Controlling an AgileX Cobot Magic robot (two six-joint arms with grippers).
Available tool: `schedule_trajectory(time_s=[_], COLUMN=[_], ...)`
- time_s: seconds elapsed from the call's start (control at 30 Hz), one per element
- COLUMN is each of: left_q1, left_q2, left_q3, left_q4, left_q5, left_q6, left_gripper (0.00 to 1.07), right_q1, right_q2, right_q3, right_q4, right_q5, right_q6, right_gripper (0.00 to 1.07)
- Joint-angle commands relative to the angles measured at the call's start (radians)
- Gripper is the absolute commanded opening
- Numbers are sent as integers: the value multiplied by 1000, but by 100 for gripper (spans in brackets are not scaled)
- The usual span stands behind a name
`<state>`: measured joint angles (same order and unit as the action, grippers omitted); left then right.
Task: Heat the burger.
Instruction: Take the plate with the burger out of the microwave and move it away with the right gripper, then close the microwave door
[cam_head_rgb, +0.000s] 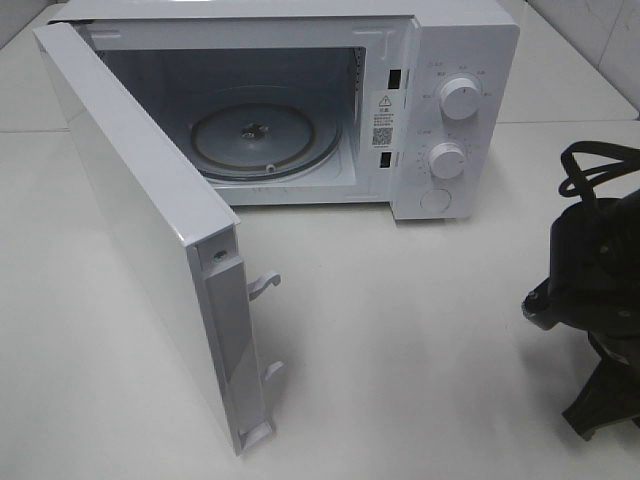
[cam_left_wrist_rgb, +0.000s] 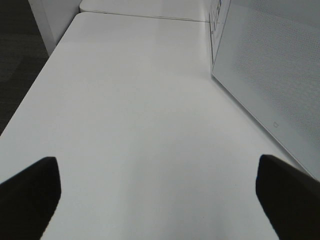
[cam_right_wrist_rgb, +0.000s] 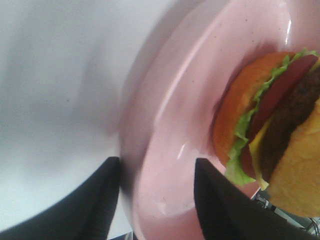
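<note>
A white microwave (cam_head_rgb: 300, 100) stood open, door (cam_head_rgb: 150, 250) swung wide; left gripper (cam_left_wrist_rgb: 155, 200) wide, right gripper (cam_right_wrist_rgb: 155, 195) straddled the pink plate's (cam_right_wrist_rgb: 170, 130) rim beside the burger (cam_right_wrist_rgb: 275, 130); labels illegible.

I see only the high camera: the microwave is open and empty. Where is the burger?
Observer: On a pink plate, shown only by the right wrist camera; the burger is seen side-on there.
Operator: Does the right gripper hold the plate?
Observer: Its fingers straddle the plate's rim; I cannot tell whether they grip it.
Operator: And the left gripper?
Observer: The left gripper is open over bare table, beside the microwave door.
</note>
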<state>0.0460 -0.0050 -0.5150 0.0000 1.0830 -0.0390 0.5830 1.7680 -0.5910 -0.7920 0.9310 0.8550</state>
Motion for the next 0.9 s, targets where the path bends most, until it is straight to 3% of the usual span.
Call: schedule_trajectory(time_s=[0.03, 0.2, 0.4, 0.63, 0.9], left_q1=[2, 2, 2, 2, 2], left_q2=[-13, -13, -13, -13, -13], left_q3=[0, 0, 0, 0, 0], left_q4=[0, 0, 0, 0, 0], left_q5=[-16, -16, -16, -16, -16], left_q6=[-1, -1, -1, -1, -1], left_gripper=[98, 98, 98, 98, 98], right_q1=[-3, -3, -2, -2, -2], right_q2=[-8, -94, -326, -618, -793], right_q3=[-14, -24, -24, -24, -24], right_q4=[21, 80, 222, 430, 561], right_q5=[27, 1, -130, -261, -201], right_q6=[-22, -102, -260, -518, -635], right_gripper=[52, 58, 63, 87, 87])
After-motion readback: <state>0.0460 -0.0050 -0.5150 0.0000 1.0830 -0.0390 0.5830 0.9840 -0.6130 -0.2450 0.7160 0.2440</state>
